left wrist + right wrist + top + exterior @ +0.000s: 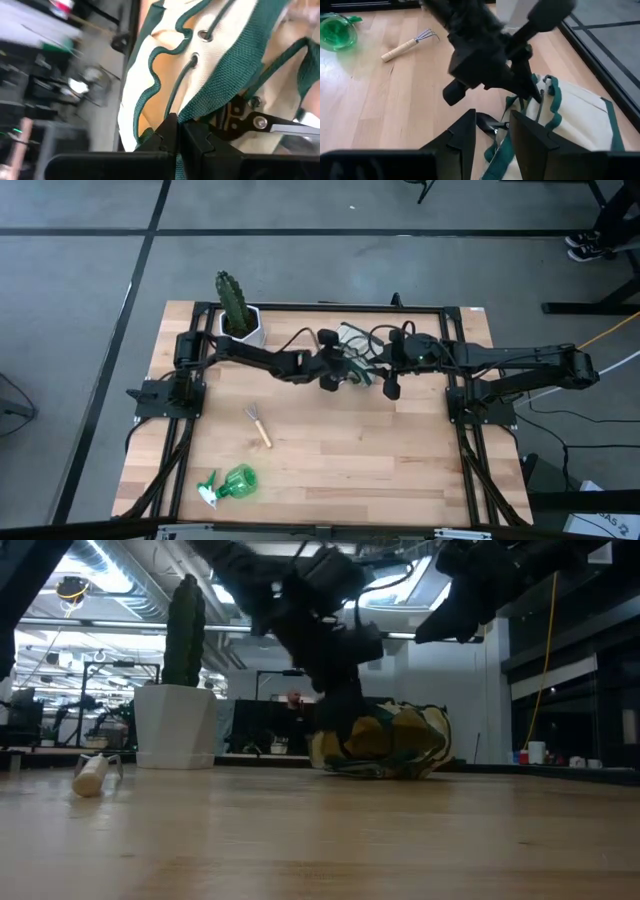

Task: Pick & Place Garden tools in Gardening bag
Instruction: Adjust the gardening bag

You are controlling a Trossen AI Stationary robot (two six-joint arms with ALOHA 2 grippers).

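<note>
The gardening bag lies slumped at the far middle of the table, soft and floppy, so it probably gives under any push. The left gripper has its fingers pressed together on the bag's green webbing edge, beside the black pruners. The right gripper hovers part open above. The light, stiff rake is best taken by its wooden handle

Cream bag — green trim; green spray bottle.
</note>
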